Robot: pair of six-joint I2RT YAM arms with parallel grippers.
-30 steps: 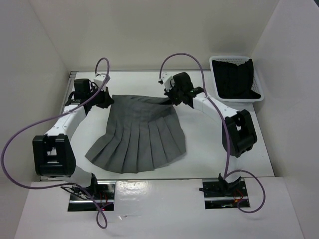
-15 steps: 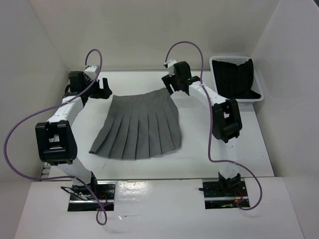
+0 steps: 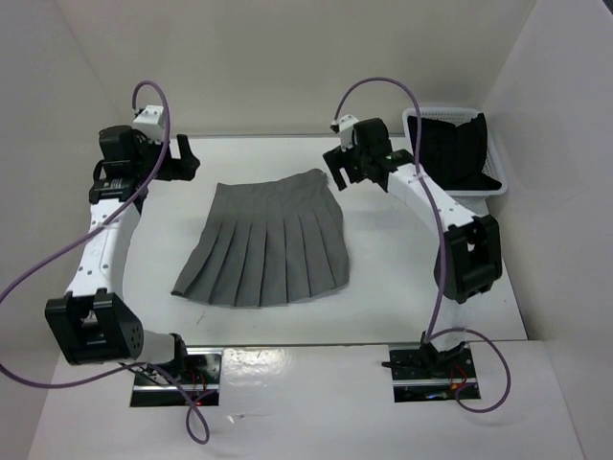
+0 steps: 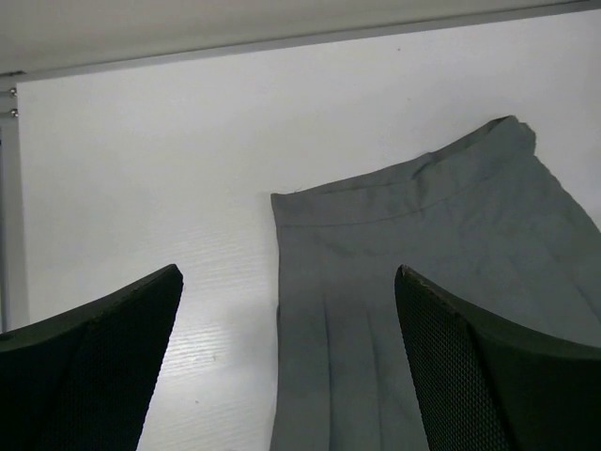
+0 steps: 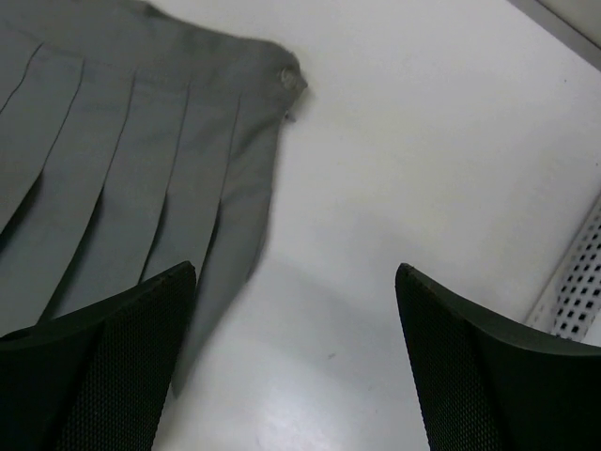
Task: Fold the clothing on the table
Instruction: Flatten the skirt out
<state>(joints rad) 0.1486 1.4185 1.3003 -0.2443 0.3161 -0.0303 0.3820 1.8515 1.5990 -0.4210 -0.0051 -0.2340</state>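
The clothing, a grey pleated skirt (image 3: 268,240), lies flat on the white table (image 3: 402,278), waistband to the far side and hem fanned toward the arm bases. My left gripper (image 3: 187,158) hovers open beyond the waistband's left corner, holding nothing. In the left wrist view the skirt (image 4: 423,282) lies below the left gripper (image 4: 287,272), its left edge between the fingers. My right gripper (image 3: 337,172) hangs open just off the waistband's right corner. Beneath the right gripper (image 5: 295,270) is bare table, with the skirt (image 5: 122,169) to the left.
A white mesh basket (image 3: 498,187) holding black cloth (image 3: 450,149) stands at the far right corner, close behind the right arm. White walls enclose the table on three sides. Purple cables loop above both arms.
Both grippers opened and let go of the waistband corners, then lifted and drew outward. The skirt dropped flat and has lain still since.
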